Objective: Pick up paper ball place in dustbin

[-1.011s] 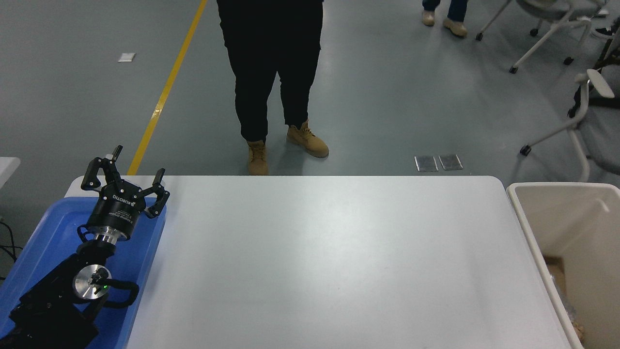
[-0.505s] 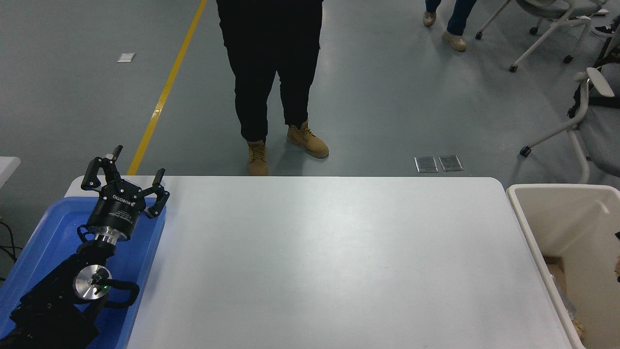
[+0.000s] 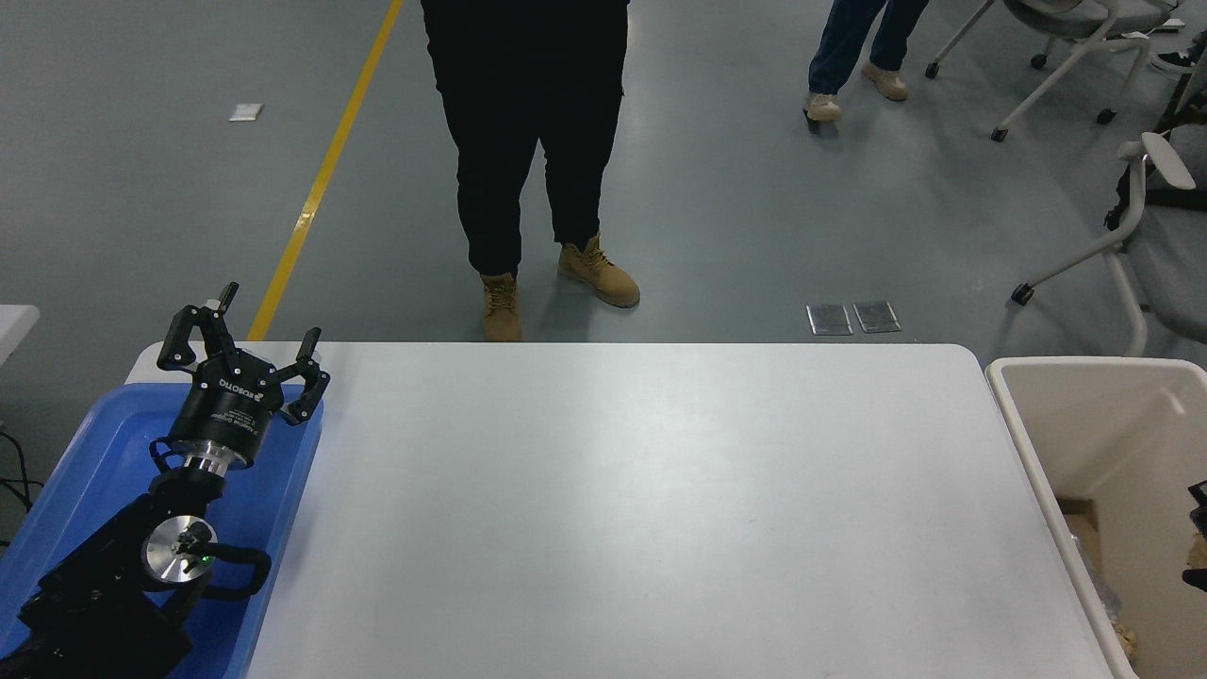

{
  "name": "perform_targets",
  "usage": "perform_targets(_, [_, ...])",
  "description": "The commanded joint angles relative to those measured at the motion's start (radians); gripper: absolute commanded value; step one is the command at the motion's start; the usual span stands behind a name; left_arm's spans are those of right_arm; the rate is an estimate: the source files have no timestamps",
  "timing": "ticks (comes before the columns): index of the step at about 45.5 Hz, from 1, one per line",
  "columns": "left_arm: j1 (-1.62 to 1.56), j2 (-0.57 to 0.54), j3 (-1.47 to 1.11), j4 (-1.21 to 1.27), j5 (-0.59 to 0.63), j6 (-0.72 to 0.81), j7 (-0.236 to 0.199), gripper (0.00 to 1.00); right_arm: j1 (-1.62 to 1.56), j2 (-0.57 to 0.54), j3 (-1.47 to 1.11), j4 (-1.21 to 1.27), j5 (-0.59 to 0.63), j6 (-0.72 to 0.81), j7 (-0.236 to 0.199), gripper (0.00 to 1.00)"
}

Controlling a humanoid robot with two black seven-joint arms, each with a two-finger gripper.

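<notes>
Inside dustbin (image 3: pixel 1039 443): brown scraps (image 3: pixel 1084 528).

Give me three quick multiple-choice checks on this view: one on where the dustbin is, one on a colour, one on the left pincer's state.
1. Where is the dustbin?
A) just off the right end of the table
B) on the middle of the table
C) at the table's left end

2. What colour is the tray under the left arm?
A) red
B) blue
C) green

3. How does the left pincer stand?
A) shut on a paper ball
B) shut, empty
C) open, empty

Answers:
1 A: its cream rim runs along the table's right edge.
2 B: the shallow tray at the lower left is plainly blue.
3 C: its fingers are spread apart with nothing between them.
</notes>
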Motion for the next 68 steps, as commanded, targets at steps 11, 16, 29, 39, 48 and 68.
perform_targets(11, [0.000, 0.000, 0.000, 0.000, 0.000, -0.001, 0.000, 0.98, 0.091, -0.020, -0.035, 0.024, -0.006, 0.007, 0.000, 1.00])
perform_targets(16, [0.000, 0.000, 0.000, 0.000, 0.000, -0.001, 0.000, 0.98, 0.187, -0.058, -0.149, 0.099, -0.010, 0.010, 0.001, 1.00])
perform_targets(29, [0.000, 0.000, 0.001, 0.000, 0.000, -0.001, 0.000, 0.98, 0.543, -0.106, -0.462, 0.312, -0.010, 0.013, 0.004, 1.00])
perform_targets(39, [0.000, 0.000, 0.000, 0.001, 0.000, -0.001, 0.000, 0.98, 0.668, -0.074, -0.494, 0.323, -0.014, 0.013, 0.009, 1.00])
perform_targets(48, [0.000, 0.000, 0.001, 0.000, 0.000, -0.001, 0.001, 0.98, 0.763, -0.043, -0.495, 0.398, -0.016, 0.013, 0.009, 1.00])
perform_targets(68, [0.000, 0.000, 0.001, 0.000, 0.000, 0.001, 0.001, 0.98, 1.065, -0.049, -0.568, 0.776, -0.020, 0.052, 0.007, 1.00])
